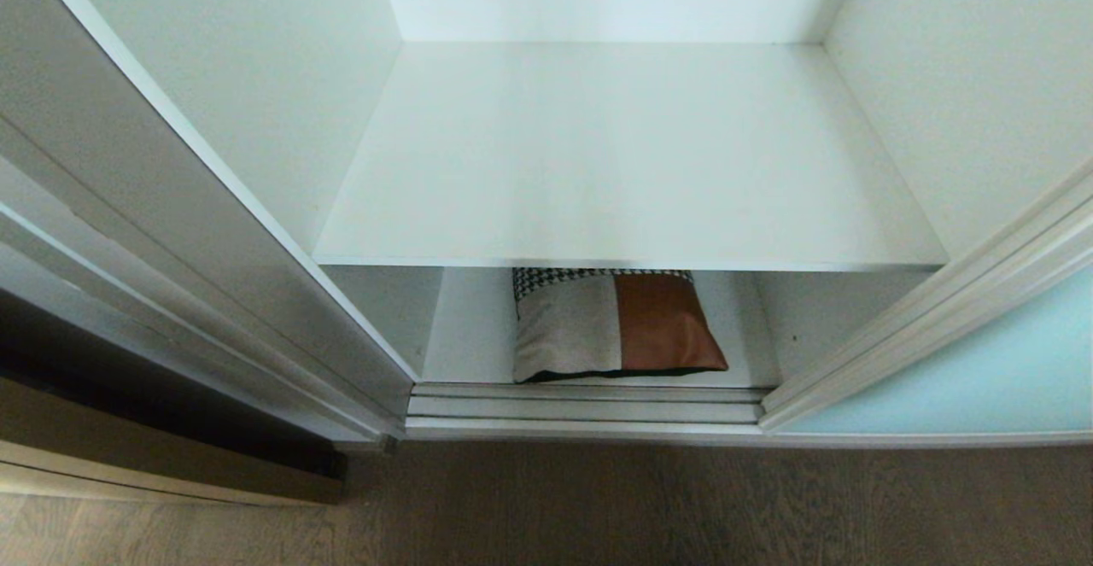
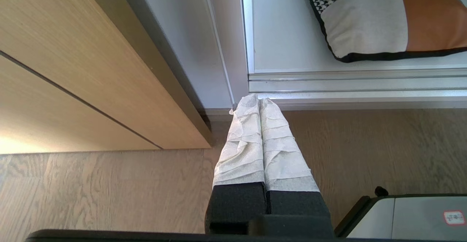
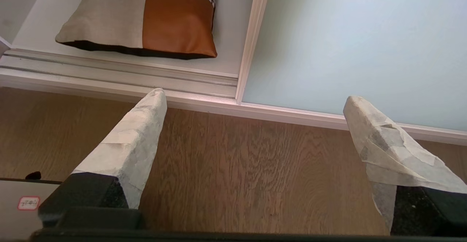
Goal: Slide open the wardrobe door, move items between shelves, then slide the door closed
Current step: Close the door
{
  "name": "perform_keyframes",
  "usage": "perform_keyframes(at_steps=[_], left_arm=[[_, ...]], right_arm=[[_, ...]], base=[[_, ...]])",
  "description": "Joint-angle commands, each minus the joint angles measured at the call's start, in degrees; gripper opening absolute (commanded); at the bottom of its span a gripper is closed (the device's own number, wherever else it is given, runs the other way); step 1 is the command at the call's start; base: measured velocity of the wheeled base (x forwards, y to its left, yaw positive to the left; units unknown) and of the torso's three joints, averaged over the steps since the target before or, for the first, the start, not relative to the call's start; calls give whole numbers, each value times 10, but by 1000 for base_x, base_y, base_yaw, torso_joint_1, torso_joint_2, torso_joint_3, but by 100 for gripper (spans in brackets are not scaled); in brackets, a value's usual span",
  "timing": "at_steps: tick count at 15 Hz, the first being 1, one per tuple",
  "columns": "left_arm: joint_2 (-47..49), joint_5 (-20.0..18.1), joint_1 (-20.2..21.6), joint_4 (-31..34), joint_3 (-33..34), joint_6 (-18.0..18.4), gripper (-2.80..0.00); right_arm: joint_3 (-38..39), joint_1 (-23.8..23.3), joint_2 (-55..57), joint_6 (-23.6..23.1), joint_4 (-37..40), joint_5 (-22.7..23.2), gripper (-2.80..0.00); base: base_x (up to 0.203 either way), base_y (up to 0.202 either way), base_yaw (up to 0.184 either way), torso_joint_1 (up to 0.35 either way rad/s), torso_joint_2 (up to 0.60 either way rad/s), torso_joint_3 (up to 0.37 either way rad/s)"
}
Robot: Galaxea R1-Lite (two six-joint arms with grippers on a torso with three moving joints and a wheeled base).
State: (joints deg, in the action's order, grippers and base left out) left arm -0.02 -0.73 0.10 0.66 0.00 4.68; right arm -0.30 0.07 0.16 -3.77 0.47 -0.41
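Note:
The sliding wardrobe door (image 1: 982, 361), pale aqua glass in a silver frame, stands slid to the right, leaving the white wardrobe open. A patchwork cushion (image 1: 610, 327) lies on the bottom shelf (image 1: 478, 327), partly hidden under the bare upper shelf (image 1: 615, 156). Neither arm shows in the head view. My left gripper (image 2: 259, 101) hangs shut and empty above the floor near the door track. My right gripper (image 3: 255, 99) hangs open and empty over the floor, facing the door (image 3: 346, 41) and the cushion (image 3: 146, 19). In the left wrist view the cushion (image 2: 383, 19) lies beyond the track.
A tan wooden door (image 2: 73, 70) stands at the wardrobe's left. Silver floor tracks (image 1: 585, 408) run along the wardrobe's front. Brown wood-grain floor (image 1: 598, 506) lies before it. A corner of my base (image 2: 405, 216) shows beside the left gripper.

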Motion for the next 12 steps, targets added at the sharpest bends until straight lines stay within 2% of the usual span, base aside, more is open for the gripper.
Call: perform_keyframes(at_steps=[1,10,11,12], left_arm=[[1,0,0,0,1,0,-280],[1,0,0,0,1,0,-280],[1,0,0,0,1,0,-280],[1,0,0,0,1,1,-280]], right_arm=[[0,0,-2,0,1,1,0],[3,0,-2,43,-6,-2,0],[3,0,-1,48,-7,-2,-280],[3,0,-2,49,-7,-2,-280]], base=[[0,0,0,0,0,0],[0,0,0,0,0,0],[0,0,0,0,0,0],[0,0,0,0,0,0]])
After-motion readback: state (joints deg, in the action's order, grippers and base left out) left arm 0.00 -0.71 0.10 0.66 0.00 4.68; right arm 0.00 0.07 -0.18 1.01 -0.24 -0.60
